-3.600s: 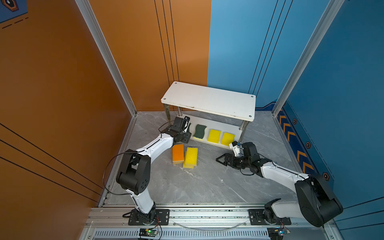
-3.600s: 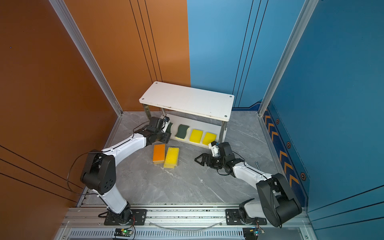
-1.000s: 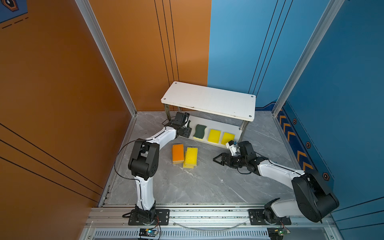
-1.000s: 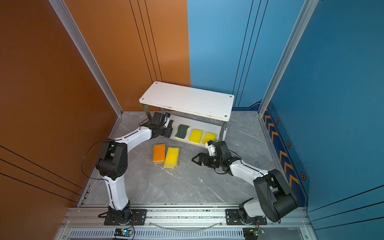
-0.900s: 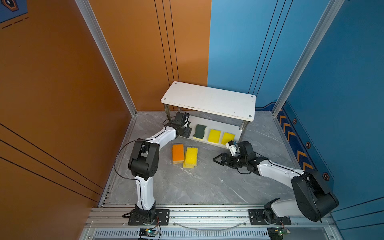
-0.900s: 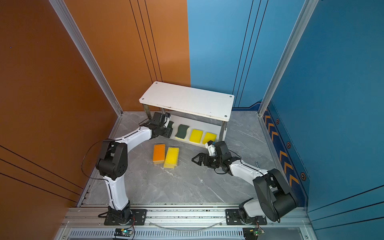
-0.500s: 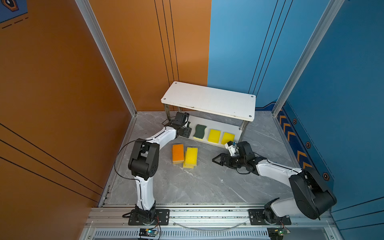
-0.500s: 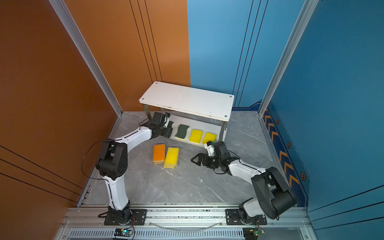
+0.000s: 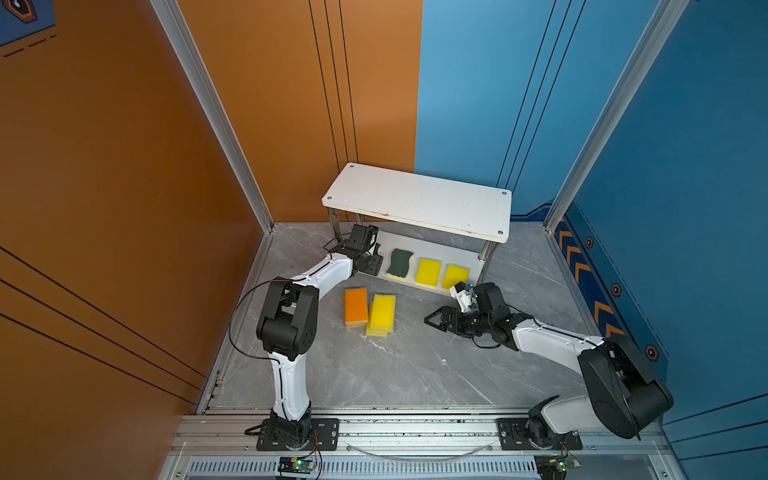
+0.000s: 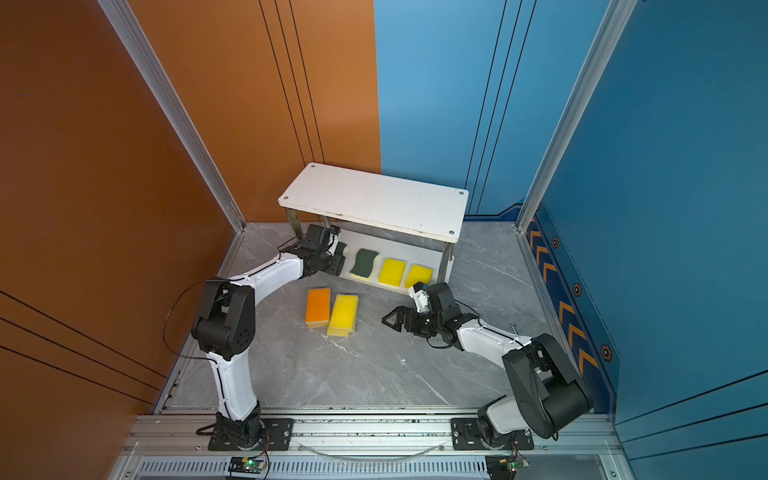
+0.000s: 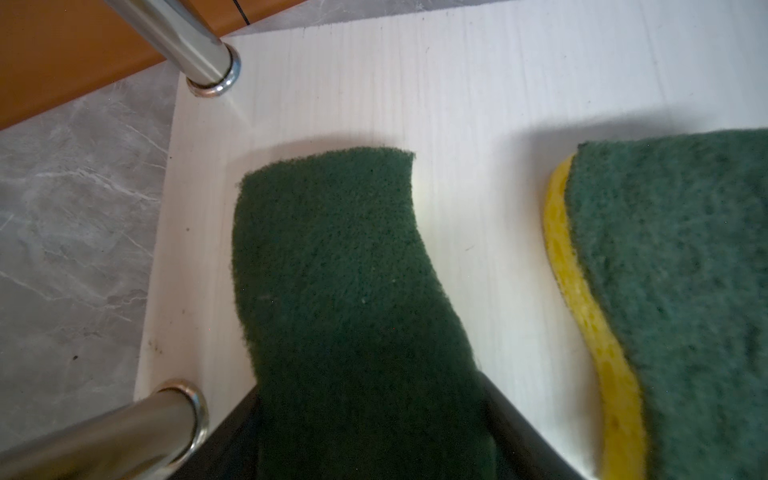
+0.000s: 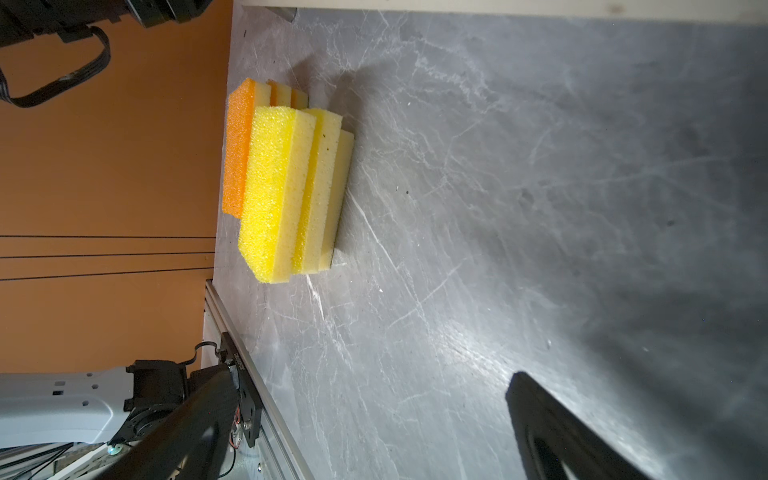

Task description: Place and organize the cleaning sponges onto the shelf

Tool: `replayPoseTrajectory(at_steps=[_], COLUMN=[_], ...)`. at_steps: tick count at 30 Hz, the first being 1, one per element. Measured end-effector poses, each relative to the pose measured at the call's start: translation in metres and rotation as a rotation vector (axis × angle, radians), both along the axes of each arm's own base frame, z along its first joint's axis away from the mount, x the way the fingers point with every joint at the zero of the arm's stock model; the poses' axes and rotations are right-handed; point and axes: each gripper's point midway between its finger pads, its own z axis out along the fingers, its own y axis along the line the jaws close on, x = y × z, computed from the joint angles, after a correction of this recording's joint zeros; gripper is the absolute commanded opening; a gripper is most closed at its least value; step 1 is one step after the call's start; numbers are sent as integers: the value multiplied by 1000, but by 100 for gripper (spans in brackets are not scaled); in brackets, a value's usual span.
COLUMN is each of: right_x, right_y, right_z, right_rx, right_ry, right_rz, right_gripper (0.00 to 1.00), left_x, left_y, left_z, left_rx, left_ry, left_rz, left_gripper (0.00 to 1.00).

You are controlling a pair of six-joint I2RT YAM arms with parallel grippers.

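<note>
Your left hand clamps the green scouring pad over the shelf's lower board, nine o'clock end. Your right hand is spread wide, empty; the desk stacks look soft and light, so pinch the long sides.

The left arm stretches far, its left gripper clamped on something, while the right arm lies low, the right gripper spread wide, pointing left.

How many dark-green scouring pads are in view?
2, both on the shelf's lower board: one in the left hand, one beside it. More may be hidden.
</note>
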Motion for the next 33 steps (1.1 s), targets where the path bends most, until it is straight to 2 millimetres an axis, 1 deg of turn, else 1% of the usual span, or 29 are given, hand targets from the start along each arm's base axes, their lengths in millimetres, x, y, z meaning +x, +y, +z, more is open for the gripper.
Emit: replayPoseTrajectory(at_steps=[14, 23, 33], right_x=[0, 0, 3], right_y=[0, 0, 4], right_z=[0, 0, 6], right_rx=[0, 1, 8], right_ry=[0, -1, -16], right_rz=[0, 1, 6], right_gripper=[100, 100, 100], left_x=[0, -1, -2], left_y=[3, 4, 4], left_z=[-1, -2, -2], left_rx=[6, 11, 14], left_ry=[2, 8, 10], left_rz=[16, 19, 21], left_gripper=[73, 77, 82])
